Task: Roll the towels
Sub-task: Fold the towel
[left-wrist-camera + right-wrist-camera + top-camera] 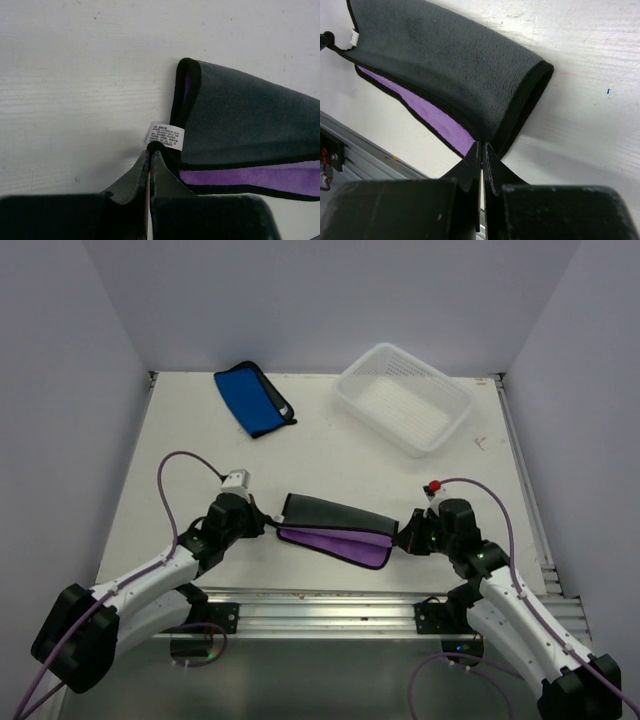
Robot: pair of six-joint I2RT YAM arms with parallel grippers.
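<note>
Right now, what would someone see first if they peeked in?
The purple and black towel, folded over near the front edge of the table, catches the eye first, with the left jaws and right jaws each pinched shut on one end. Farther back lie a blue towel on the left and a white basket on the right.

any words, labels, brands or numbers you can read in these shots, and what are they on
The small white sewn-in tag on the edge of the purple and black fleece towel, by the left gripper: lines of dark print, too small and blurred to read.
No text shows on the bright blue towel or the white perforated plastic basket.
</note>
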